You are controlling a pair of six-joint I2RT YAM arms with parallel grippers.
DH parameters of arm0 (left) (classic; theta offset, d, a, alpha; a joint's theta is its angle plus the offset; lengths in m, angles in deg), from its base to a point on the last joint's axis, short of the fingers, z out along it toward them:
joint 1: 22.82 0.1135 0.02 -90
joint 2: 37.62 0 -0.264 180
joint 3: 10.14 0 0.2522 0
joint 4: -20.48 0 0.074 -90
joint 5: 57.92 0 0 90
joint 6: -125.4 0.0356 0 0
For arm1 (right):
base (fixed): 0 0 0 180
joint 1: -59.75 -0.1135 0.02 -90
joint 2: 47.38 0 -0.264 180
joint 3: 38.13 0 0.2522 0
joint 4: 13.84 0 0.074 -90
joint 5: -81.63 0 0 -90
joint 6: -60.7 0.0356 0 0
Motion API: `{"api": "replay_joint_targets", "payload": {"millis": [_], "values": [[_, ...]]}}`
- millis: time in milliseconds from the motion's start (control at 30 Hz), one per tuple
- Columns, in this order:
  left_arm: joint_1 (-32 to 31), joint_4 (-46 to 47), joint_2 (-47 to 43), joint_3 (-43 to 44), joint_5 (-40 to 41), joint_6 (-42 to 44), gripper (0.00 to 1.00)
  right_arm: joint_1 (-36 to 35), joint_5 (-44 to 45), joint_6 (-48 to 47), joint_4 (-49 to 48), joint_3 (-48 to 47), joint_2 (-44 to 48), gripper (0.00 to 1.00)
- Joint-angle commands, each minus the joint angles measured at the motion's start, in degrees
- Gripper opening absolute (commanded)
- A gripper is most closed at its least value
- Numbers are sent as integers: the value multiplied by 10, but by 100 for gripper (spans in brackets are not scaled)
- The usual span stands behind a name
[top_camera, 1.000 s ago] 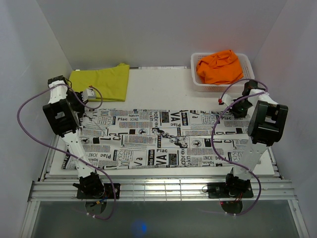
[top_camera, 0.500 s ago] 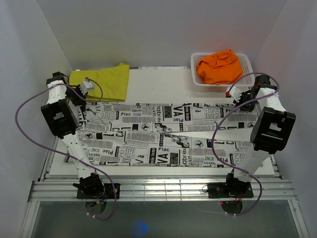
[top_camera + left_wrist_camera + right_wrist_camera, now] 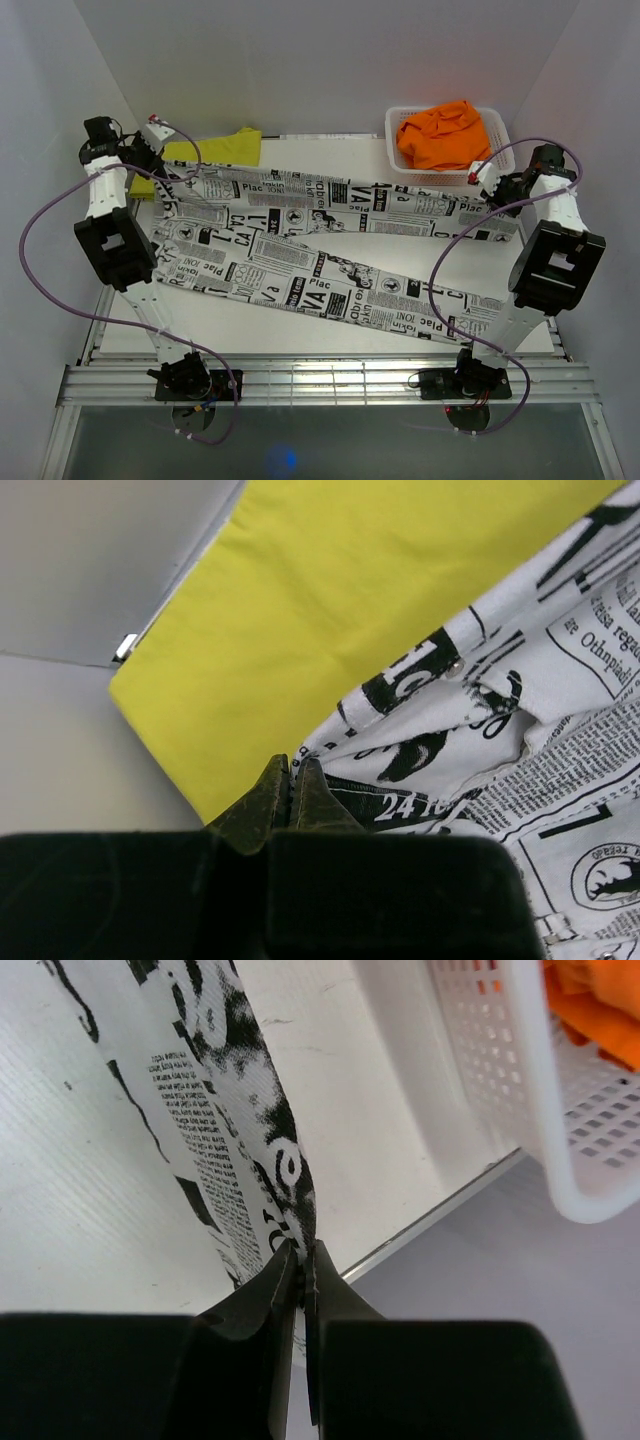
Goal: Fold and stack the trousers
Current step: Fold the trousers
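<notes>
Black-on-white newsprint cloth fills the middle: the print trousers (image 3: 300, 285) trail one leg slantwise across the table (image 3: 320, 150) toward the near right, while the other leg runs taut between the two arms. The left gripper (image 3: 290, 772) is pinched tight on the waist end at far left, just over the yellow trousers (image 3: 330, 600). The right gripper (image 3: 303, 1250) is clamped on the leg end, just beside the basket (image 3: 560, 1160) holding the orange trousers (image 3: 440, 138).

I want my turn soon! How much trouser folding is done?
Done: the yellow trousers lie folded at the back left. In hand: the left tool and right tool pinch the newspaper-print trousers, one edge raised. Left: the orange trousers sit crumpled in the basket; nothing stacked.
</notes>
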Motion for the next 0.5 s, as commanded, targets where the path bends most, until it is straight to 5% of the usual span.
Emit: {"api": "replay_joint_targets", "payload": {"millis": [0, 467], "values": [[21, 168, -62, -7, 53, -74, 0, 36, 24, 5, -32, -51, 28, 8], [44, 311, -134, -99, 42, -155, 0, 77, -30, -1, -31, -51, 103, 8]]}}
